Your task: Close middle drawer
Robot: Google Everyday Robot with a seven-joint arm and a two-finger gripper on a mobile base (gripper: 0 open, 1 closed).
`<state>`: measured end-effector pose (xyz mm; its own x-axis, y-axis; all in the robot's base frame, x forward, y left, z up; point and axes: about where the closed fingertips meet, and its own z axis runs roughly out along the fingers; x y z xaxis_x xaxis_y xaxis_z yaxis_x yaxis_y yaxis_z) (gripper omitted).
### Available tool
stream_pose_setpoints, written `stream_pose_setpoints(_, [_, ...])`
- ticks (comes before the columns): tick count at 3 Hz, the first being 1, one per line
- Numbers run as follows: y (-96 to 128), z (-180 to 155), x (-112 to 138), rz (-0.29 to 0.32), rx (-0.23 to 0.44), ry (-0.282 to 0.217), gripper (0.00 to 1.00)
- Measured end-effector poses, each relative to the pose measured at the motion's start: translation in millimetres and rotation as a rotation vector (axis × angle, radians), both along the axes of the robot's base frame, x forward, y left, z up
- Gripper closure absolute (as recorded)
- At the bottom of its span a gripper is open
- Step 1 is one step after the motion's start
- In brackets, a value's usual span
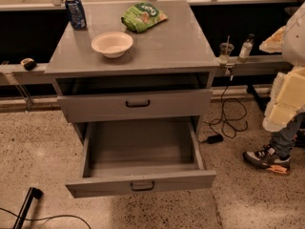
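Observation:
The middle drawer (142,185) is pulled far out of the grey cabinet (143,56). It has a low front panel with a small black handle, and its grey box is empty. Above it, the taller top drawer (137,104) with a similar black handle is partly pulled out, with a dark gap over it. The lowest drawer is hidden under the open one. My gripper (284,104) shows as cream-white arm parts at the right edge, level with the top drawer and well to the right of the cabinet, touching nothing.
On the cabinet top are a blue can (76,12), a white bowl (112,44) and a green snack bag (143,16). A person's sneaker (267,159) and black cables (228,123) are on the floor at right. A black pole (26,206) lies at bottom left.

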<state>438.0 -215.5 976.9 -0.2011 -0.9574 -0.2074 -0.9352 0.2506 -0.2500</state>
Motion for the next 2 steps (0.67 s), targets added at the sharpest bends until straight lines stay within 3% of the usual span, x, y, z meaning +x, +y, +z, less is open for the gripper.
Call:
stream_pose_setpoints(1, [10.2,-65.6,4.6,0.084,0.083,0.088,0.00])
stream_pose_setpoints(2, [30.4,-167.1,-11.3,0.197,0.169,0.222,0.00])
